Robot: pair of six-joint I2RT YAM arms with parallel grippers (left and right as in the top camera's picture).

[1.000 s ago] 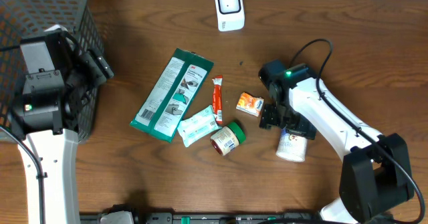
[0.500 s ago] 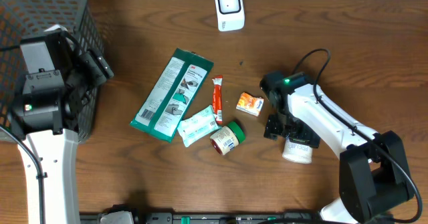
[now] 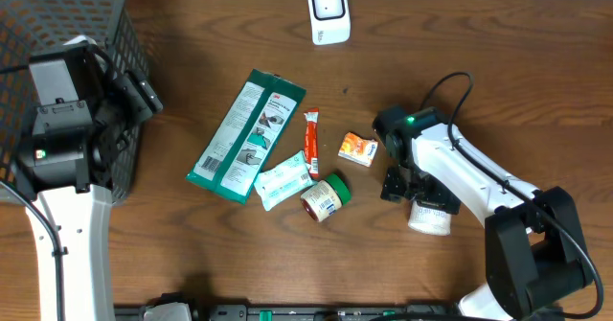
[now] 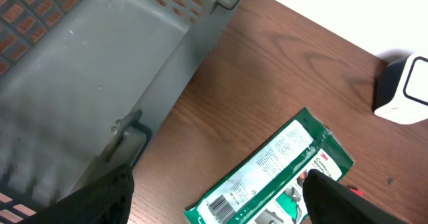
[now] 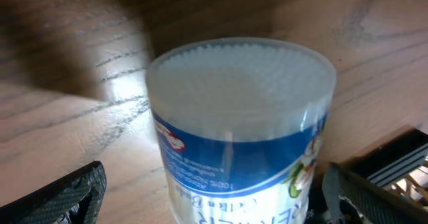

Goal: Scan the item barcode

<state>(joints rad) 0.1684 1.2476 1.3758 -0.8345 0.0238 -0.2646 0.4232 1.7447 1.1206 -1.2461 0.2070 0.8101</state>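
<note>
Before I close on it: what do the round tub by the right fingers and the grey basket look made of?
Round tub: likely clear glossy plastic; white cotton-swab tips show through its top, and a blue printed label wraps the side. Grey basket: probably moulded matte plastic, going by its even lattice walls and smooth floor, though painted metal is possible.

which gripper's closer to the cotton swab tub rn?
Right. The right gripper hangs directly over the cotton swab tub, open fingers on either side of it. The left gripper is across the table by the grey basket, far from it.
</note>
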